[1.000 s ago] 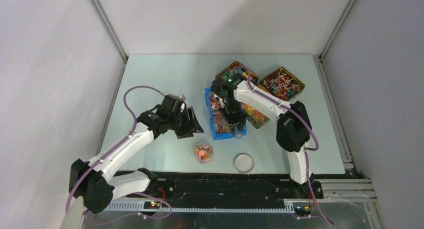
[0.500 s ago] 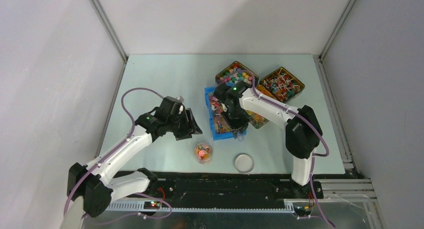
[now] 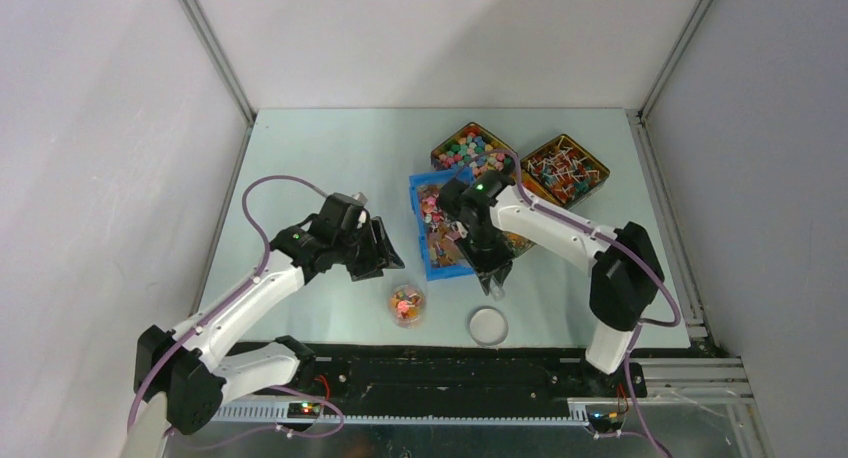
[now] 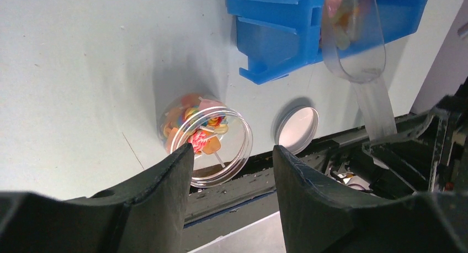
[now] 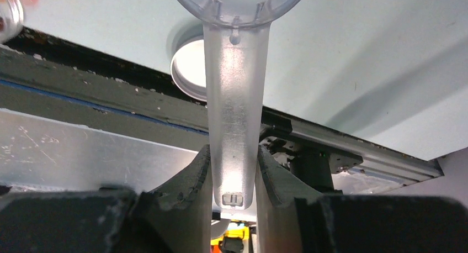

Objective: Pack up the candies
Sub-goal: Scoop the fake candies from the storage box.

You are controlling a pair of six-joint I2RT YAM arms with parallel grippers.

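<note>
Scoop (image 5: 235, 98) clamped by its handle in the right gripper (image 5: 234, 167), candies (image 4: 339, 10) in its bowl at the near edge of the blue bin (image 4: 276, 37), seemingly for carrying; left gripper (image 4: 232, 164), jaws apart, hangs by the open jar (image 4: 247, 153), likely to steady it; lid (image 4: 298, 128) aside.

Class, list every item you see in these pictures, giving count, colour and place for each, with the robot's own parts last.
table: one, pale green, under everything
tray: one, blue, mid-table
candies: many, mixed colours, in jar, tray and scoop
jar: one, clear, open, front of table
lid: one, white, right of jar
scoop: one, clear, loaded
loose sweets: many, mixed, back dark tin
lollipops: many, mixed, back right tin
left gripper: black, open, near jar
right gripper: black, shut on scoop handle
</note>
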